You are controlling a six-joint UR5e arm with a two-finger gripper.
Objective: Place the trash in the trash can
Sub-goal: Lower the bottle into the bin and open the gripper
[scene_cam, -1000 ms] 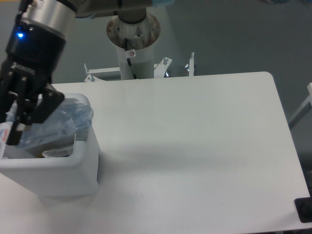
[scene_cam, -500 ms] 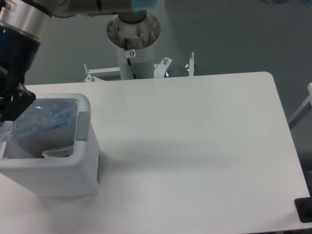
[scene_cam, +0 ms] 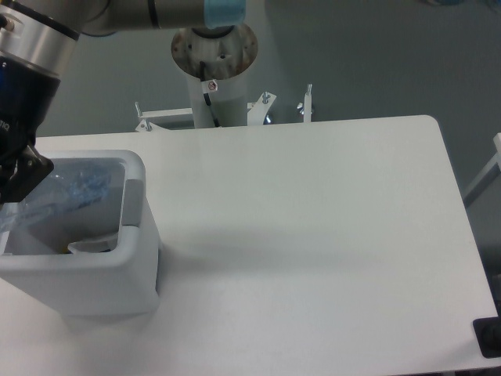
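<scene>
The trash can (scene_cam: 133, 223) is a boxy white bin standing at the table's left side. A crumpled translucent bottle (scene_cam: 74, 188) with a blue tint lies across its opening and runs off the frame's left edge. My gripper (scene_cam: 19, 168) hangs over the bin's left part, just above the bottle's left end. Only its black body shows, because the frame edge cuts off the fingers, so I cannot tell whether they hold the bottle. A pale curved piece (scene_cam: 88, 247) shows low inside the bin. The bottle is partly out of view.
The arm's round base pedestal (scene_cam: 213, 47) stands behind the table's far edge, with metal brackets (scene_cam: 262, 106) beside it. A small black object (scene_cam: 489, 337) sits off the table's front right corner. The white table (scene_cam: 313, 235) stretches right of the bin.
The gripper moved a little farther left at the frame's left edge, taking the bottle along. In the last half second it barely shifted.
</scene>
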